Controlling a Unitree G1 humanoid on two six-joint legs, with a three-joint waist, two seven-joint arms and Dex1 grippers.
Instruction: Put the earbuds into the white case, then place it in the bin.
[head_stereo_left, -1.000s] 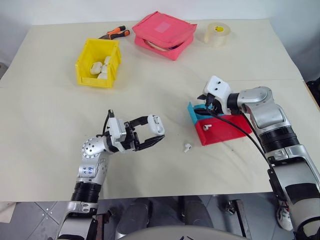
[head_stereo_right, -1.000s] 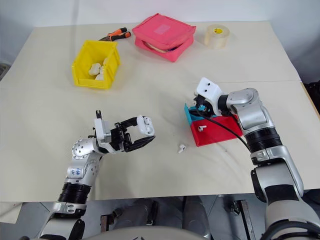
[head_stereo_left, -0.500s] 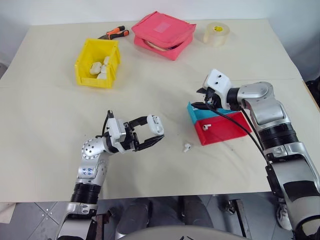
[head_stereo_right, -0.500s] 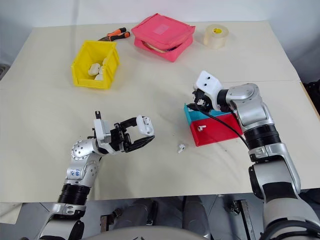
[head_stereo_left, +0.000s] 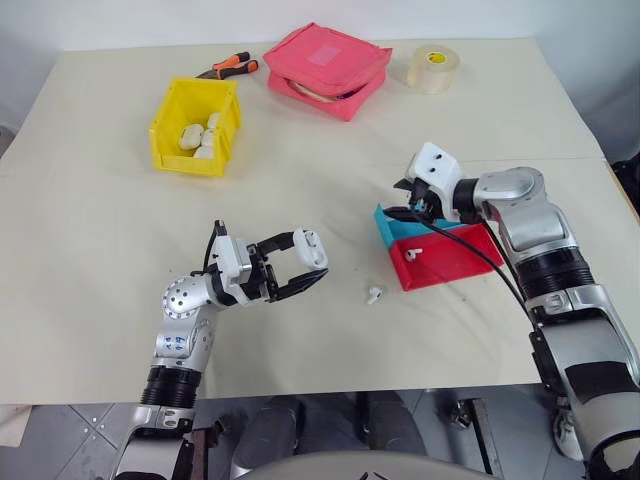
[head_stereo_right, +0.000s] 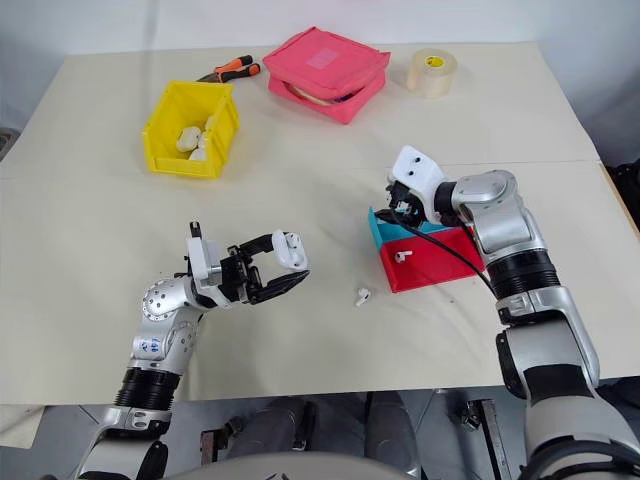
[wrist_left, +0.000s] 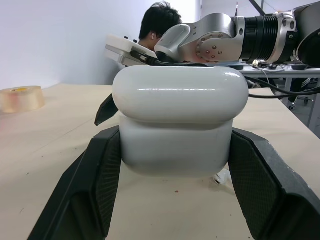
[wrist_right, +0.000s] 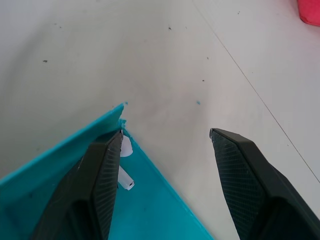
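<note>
Two claws, two jobs: left claw (head_stereo_left: 303, 268) is clamped on the case (head_stereo_left: 311, 247), lid open, held above the counter (head_stereo_left: 100, 250). Right claw (head_stereo_left: 412, 203) hangs with jaws spread over the blue tray (head_stereo_left: 392, 226), an earbud (wrist_right: 123, 176) lying just under one finger, stem pointing along it. Another earbud (head_stereo_left: 373, 295) lies between the claws, and the left looks nearer. Bin (head_stereo_left: 172, 133) sits far beyond the left claw.

A wide rectangular desk with a matte cream top (head_stereo_left: 100, 250) carries everything. Beyond its far edge stands a plain white wall (wrist_left: 50, 35). Below its near edge lies a grey tiled floor (head_stereo_left: 70, 440).
</note>
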